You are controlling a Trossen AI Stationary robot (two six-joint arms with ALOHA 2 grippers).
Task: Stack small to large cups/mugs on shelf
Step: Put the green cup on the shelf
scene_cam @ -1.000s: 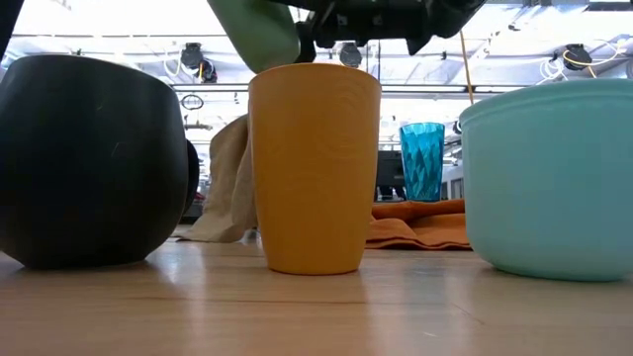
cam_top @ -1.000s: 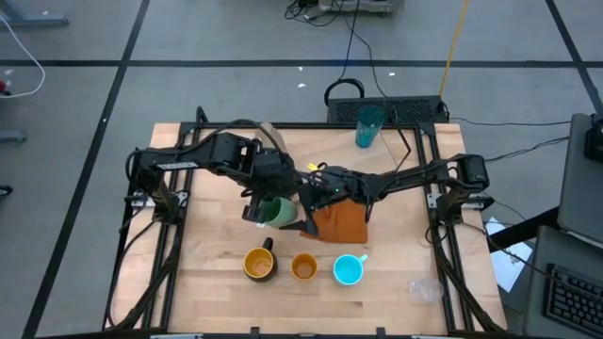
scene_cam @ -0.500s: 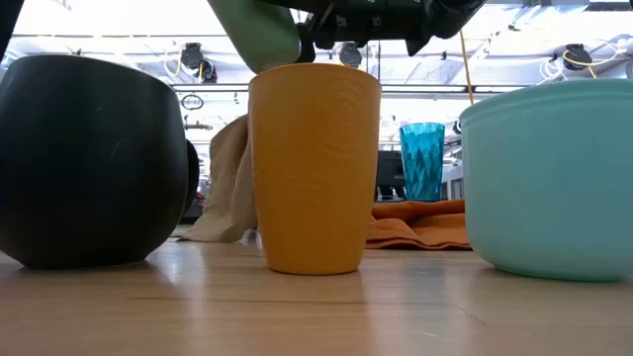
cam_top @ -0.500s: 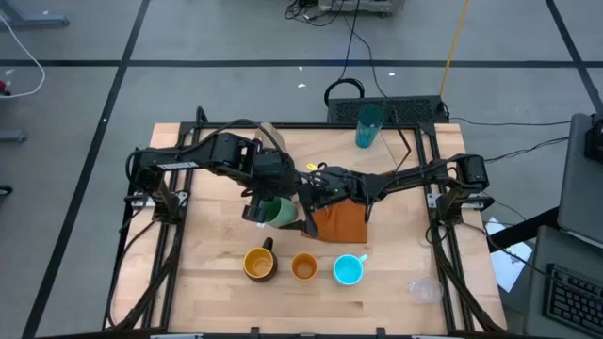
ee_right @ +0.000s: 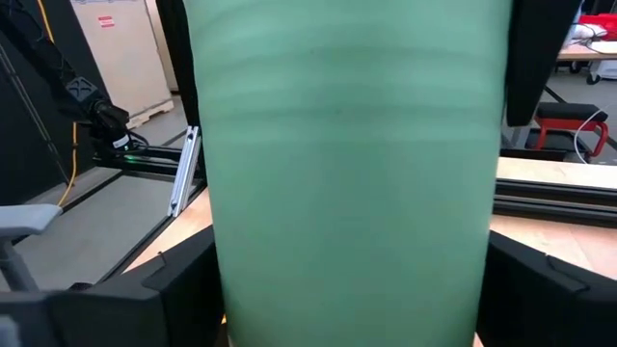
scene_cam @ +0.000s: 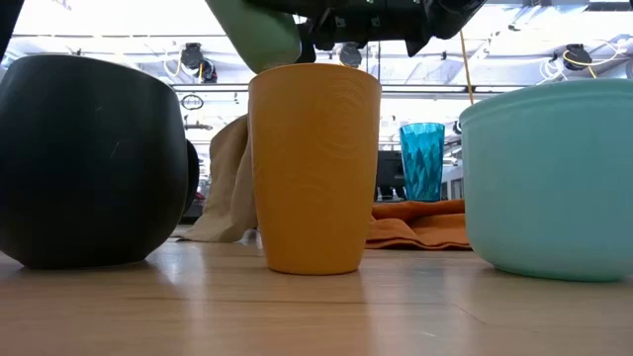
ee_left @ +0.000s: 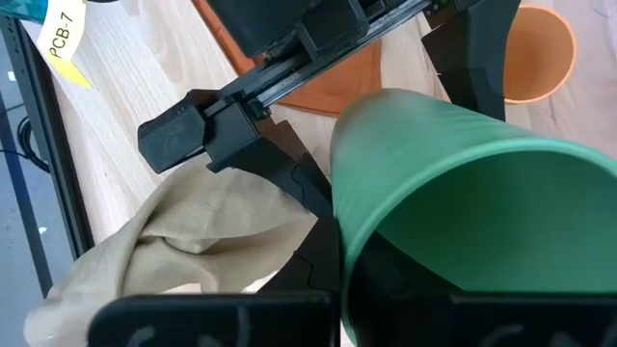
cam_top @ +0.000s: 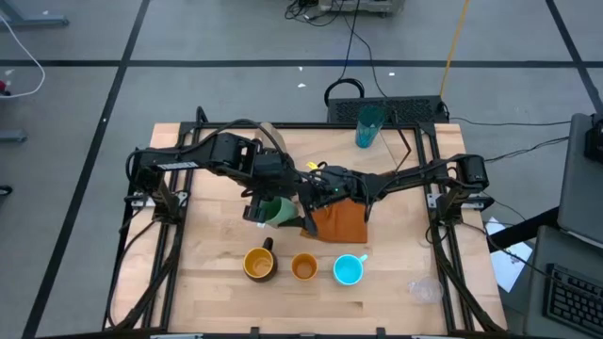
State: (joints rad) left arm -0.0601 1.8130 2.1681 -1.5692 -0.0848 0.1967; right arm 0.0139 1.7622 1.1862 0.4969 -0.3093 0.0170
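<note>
The light green cup [cam_top: 279,212] hangs in the air over the table's middle, between my two grippers. My left gripper [cam_top: 262,209] is shut on it from the left. My right gripper [cam_top: 294,215] meets it from the right, one finger on each side. The yellow mug [cam_top: 258,265], the small orange cup [cam_top: 303,267] and the cyan mug [cam_top: 349,270] stand upright in a row near the front edge. The clear glass [cam_top: 424,289] stands at the front right. The teal tumbler [cam_top: 369,125] stands at the far edge. I cannot tell a shelf panel apart from the wooden tabletop [cam_top: 207,282]. My left gripper holds the green cup at its rim [ee_left: 339,226], coming from the table's left. One dark finger [ee_left: 323,265] lies against the outside of the wall. The other seems to be inside the mouth, but the cup hides it. The cup is lifted clear and tilted. My right gripper has the cup's wall [ee_right: 347,193] between its two fingers [ee_right: 188,284], which lie against opposite sides of the body. They come level from the table's right and lie across the cup. The cup fills the gap between them and is clear of the table.
An orange cloth [cam_top: 339,224] lies under my right gripper, right of the table's centre. A tan cloth [scene_cam: 229,183] lies crumpled behind my left arm. The left front and right parts of the tabletop are bare wood. Cables and a black frame lie beyond the far edge.
</note>
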